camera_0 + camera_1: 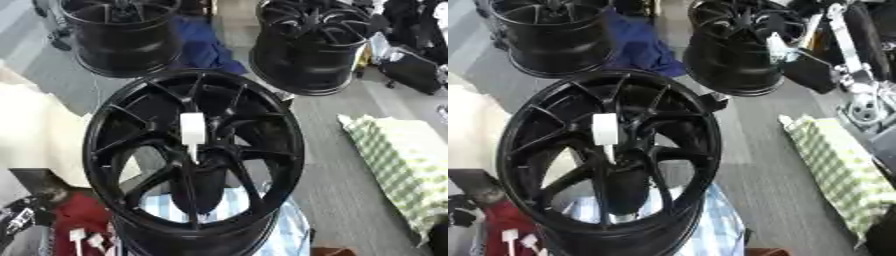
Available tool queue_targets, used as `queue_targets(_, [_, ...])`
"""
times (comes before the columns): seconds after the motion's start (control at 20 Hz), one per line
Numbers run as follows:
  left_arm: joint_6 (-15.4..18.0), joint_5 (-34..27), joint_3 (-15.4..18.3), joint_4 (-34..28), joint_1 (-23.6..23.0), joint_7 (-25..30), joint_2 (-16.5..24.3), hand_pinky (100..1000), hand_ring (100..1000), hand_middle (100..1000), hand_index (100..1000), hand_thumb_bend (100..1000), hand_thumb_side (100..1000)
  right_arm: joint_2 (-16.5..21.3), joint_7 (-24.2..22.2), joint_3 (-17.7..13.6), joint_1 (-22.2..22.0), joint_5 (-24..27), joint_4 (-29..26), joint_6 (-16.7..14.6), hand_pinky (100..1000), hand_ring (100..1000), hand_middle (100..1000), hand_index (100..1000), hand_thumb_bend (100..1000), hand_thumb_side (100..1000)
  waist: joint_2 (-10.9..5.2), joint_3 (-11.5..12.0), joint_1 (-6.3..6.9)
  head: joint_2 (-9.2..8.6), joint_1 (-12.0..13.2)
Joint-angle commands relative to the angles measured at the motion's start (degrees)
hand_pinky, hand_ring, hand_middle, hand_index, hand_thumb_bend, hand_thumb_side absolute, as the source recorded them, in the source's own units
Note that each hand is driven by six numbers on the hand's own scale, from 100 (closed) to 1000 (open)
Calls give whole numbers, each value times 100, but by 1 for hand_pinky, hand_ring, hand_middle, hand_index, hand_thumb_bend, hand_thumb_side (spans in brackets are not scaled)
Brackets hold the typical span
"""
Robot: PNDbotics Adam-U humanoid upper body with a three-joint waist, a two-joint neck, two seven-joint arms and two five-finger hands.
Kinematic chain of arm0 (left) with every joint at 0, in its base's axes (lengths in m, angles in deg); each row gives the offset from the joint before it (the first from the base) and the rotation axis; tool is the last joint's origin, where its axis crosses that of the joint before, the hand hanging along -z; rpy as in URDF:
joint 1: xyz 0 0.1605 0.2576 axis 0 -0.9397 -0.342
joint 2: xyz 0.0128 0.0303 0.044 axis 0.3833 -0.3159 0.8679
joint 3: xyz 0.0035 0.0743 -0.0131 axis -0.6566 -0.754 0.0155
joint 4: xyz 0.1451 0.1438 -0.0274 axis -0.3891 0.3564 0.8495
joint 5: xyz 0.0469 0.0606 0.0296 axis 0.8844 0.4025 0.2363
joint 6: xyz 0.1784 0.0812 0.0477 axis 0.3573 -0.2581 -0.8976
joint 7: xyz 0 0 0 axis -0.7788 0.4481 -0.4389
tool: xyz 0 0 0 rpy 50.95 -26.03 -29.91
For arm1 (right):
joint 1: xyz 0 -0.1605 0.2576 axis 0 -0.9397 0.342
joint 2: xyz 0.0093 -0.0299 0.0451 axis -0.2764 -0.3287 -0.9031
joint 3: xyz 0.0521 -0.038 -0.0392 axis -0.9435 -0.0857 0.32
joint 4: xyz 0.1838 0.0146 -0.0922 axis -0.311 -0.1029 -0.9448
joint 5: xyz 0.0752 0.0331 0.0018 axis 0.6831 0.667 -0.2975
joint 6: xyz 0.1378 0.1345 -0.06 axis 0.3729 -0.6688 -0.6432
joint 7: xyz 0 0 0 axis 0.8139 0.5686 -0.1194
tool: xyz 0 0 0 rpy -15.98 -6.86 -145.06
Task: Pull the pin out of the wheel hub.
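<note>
Black wheel hub (194, 160), white pin (192, 131) standing in its centre

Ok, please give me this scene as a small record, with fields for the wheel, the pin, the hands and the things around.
wheel hub: black spoked wheel hub, nearest of three, centre of view
pin: white pin standing at the hub centre, not yet pulled out
robot hands: right one visible in the right view
other wheels: two black wheels behind, far left and far right
nearby: blue cloth between the far wheels; green checked cloth to the right
</note>
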Motion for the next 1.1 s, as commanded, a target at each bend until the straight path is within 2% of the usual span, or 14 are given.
queue_targets(0.05, [11, -25, -51, -122, 87, 88, 42, 699, 662, 668, 833, 100, 738, 494, -298, 414, 346, 305, -356, 115, 720, 755, 791, 935, 100, 506, -39, 44, 31, -11, -105])
queue_targets(0.2, [14, -28, -79, -128, 95, 139, 40, 699, 662, 668, 833, 100, 739, 265, -561, 841, 748, 567, -407, 350, 728, 770, 808, 942, 100, 523, -42, 98, 30, -11, -172])
queue_targets(0.35, [21, -38, -99, -122, 101, 174, 35, 699, 663, 669, 833, 100, 740, -141, -846, 1305, 1209, 853, -272, 632, 740, 794, 830, 949, 100, 547, -43, 134, 46, -11, -230])
queue_targets(0.55, [20, -68, -101, -93, 93, 185, 31, 699, 663, 669, 833, 100, 745, -756, -1229, 1927, 1830, 1149, 127, 1014, 754, 810, 848, 948, 100, 566, -44, 124, 80, -11, -258])
queue_targets(0.8, [17, -119, -99, -62, 104, 186, 16, 699, 663, 669, 833, 100, 747, -1457, -1661, 2625, 2482, 1217, 773, 1418, 760, 817, 854, 946, 100, 603, -16, 112, 128, -11, -288])
queue_targets(0.95, [10, -140, -99, -52, 111, 187, 7, 699, 663, 669, 833, 100, 748, -1878, -1949, 2841, 2653, 1031, 1241, 1495, 774, 825, 861, 943, 100, 605, -11, 112, 143, -11, -293])
queue_targets(1.1, [3, -144, -108, -56, 120, 200, -9, 699, 663, 669, 833, 100, 749, -2070, -2231, 2910, 2691, 762, 1672, 1318, 782, 829, 865, 942, 100, 610, -11, 125, 150, -11, -308])
